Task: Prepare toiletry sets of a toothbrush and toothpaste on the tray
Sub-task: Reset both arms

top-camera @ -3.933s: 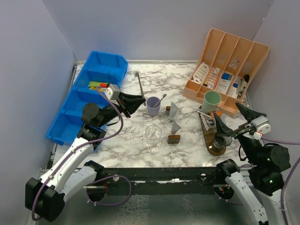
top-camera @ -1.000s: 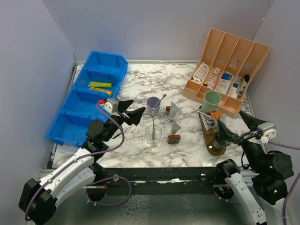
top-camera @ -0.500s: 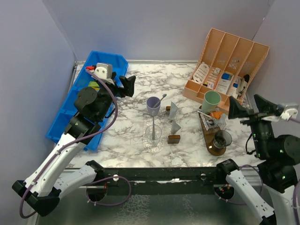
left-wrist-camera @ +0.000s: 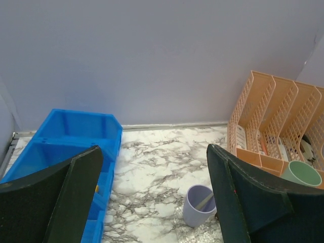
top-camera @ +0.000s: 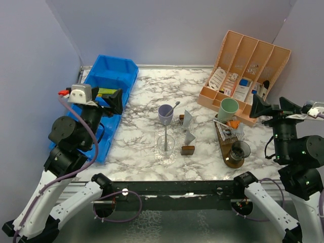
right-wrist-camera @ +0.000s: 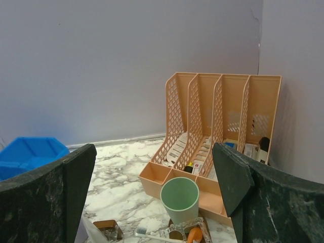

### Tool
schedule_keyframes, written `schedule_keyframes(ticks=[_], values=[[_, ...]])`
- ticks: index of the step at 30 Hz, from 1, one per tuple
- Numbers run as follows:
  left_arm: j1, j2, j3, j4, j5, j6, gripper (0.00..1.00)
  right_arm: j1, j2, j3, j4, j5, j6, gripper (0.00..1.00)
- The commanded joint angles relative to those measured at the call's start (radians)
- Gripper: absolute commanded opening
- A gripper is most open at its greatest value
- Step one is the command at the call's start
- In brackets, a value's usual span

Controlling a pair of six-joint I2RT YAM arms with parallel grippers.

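While both arms hang high, I see left gripper (left-wrist-camera: 153,148) and right gripper (right-wrist-camera: 153,147) spread wide, empty; dark cup (top-camera: 240,150) stands on tray (top-camera: 232,163).

The table (top-camera: 142,86) looks glossy marble, the bin (top-camera: 120,70) shiny blue plastic, the mint cup (top-camera: 228,110) matt.

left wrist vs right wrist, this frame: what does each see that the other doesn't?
Left wrist only: the lilac cup with a thin handle leaning inside it, and the left gripper, open. Right wrist only: a toothbrush lying in front of the mint green cup, an orange tube next to it, and the right gripper, open. Both: the mint green cup, the blue bin, the peach organizer and the marble table.
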Motion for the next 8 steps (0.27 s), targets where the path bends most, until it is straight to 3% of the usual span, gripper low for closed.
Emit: schedule_keyframes(ticks=[1, 8], values=[[0.003, -0.036, -0.014, -0.024, -0.058, 0.011, 0.87, 0.011, 0.010, 0.030, 0.028, 0.066, -0.001, 1.00], [0.003, -0.037, -0.030, -0.037, -0.040, -0.026, 0.86, 0.018, 0.033, 0.042, -0.003, 0.075, 0.009, 1.00]])
